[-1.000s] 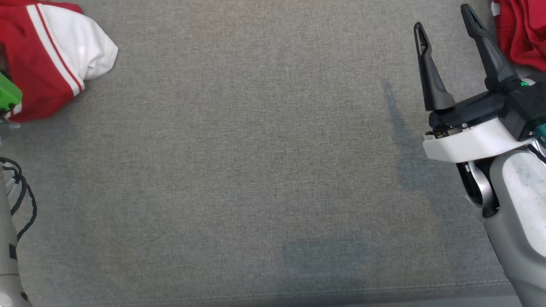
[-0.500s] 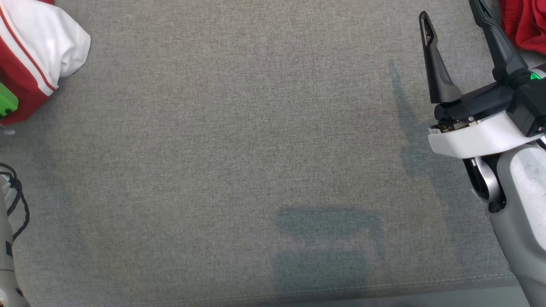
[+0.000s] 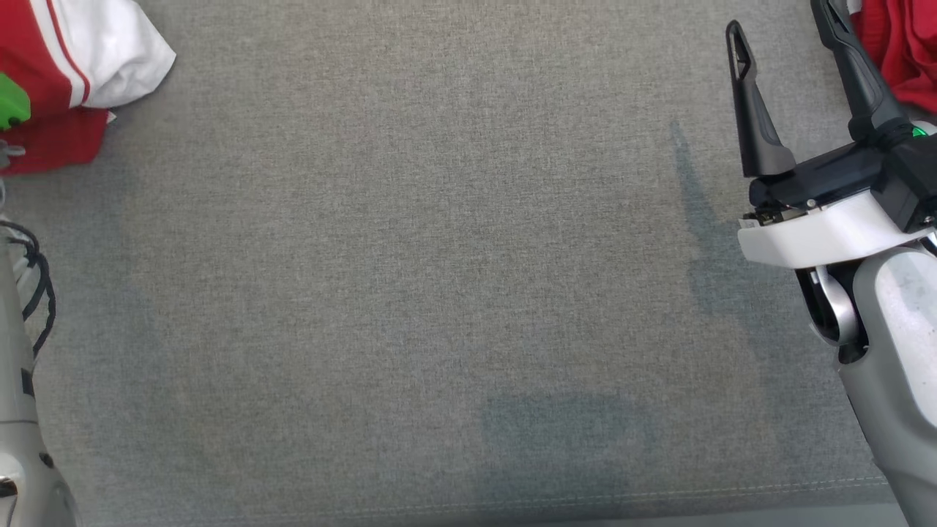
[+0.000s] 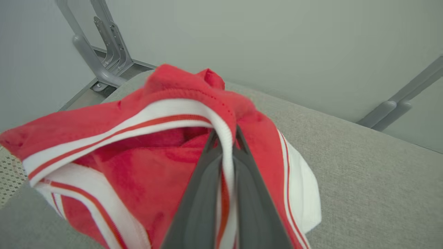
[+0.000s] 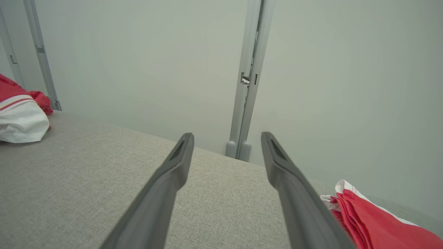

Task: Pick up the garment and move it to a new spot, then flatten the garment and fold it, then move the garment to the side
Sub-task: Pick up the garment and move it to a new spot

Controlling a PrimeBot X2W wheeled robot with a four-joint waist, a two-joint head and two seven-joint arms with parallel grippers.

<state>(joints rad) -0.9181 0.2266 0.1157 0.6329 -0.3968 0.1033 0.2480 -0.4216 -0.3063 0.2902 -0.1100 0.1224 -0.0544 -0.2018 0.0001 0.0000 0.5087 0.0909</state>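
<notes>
Risk: I judged my bite took only a thin hem, so a lift could let it slip, or the bunch could drag.
Garment point(image 4: 138, 166): red with white stripes, heaped at the far left of the counter point(image 3: 439, 256).
Left end effector point(image 4: 225, 135): pinched narrow on the garment's white trim.
Right end effector point(image 3: 779, 18): spread wide, empty, fingers pointing away, beside a second red cloth point(image 3: 900, 51).

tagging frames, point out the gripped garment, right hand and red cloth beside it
garment point(image 4: 138, 166), left wrist view, its red body
right hand point(image 5: 226, 135), right wrist view, midway between its tips
red cloth point(image 3: 911, 44), head view, its red fold
</notes>
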